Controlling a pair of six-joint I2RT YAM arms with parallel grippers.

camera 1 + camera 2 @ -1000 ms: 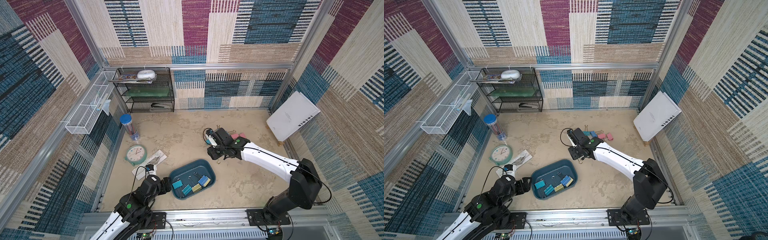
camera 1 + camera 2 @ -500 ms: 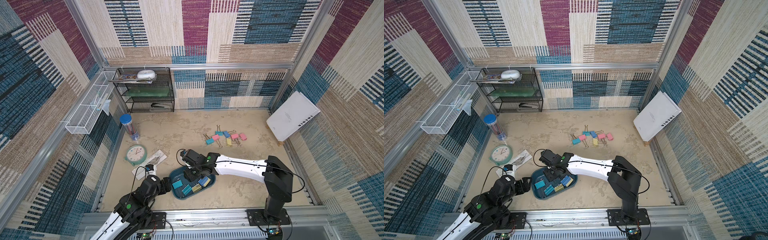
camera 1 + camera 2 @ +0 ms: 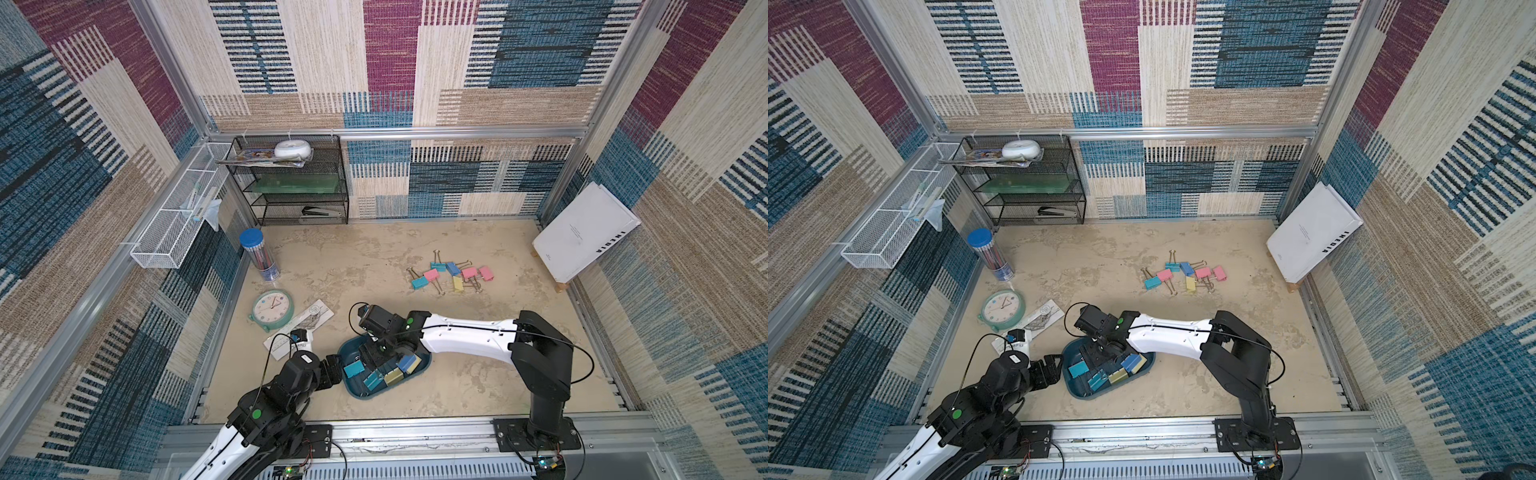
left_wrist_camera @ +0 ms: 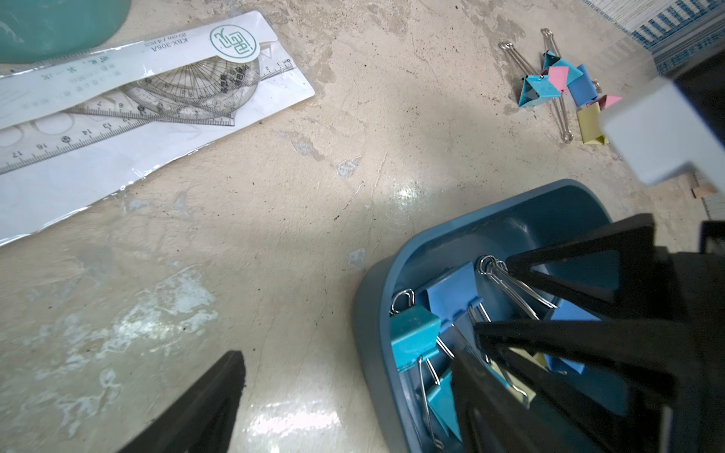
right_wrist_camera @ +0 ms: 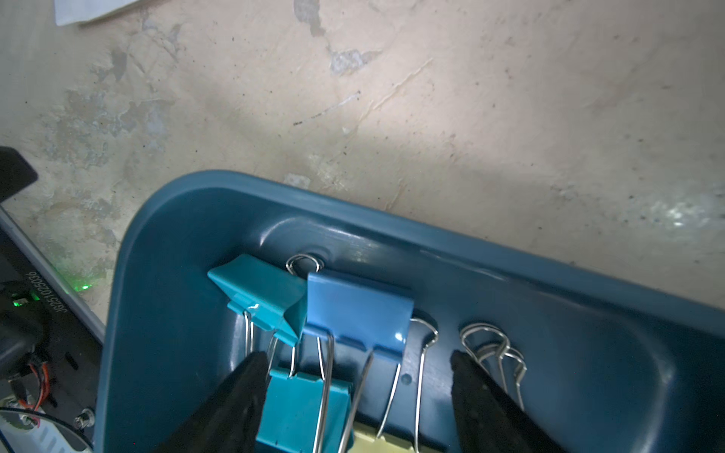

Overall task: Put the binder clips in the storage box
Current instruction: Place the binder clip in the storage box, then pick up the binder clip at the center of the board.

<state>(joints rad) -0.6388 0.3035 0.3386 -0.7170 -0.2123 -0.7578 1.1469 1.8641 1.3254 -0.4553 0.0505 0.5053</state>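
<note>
Several binder clips point(image 3: 431, 274) loose, beyond right-wrist view.

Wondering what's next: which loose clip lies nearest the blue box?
The teal clip farthest toward the clock; all others lie farther from the storage box.

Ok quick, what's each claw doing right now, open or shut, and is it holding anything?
Left claw: open, holding nothing.
Right claw: open inside the storage box, holding nothing.
</note>
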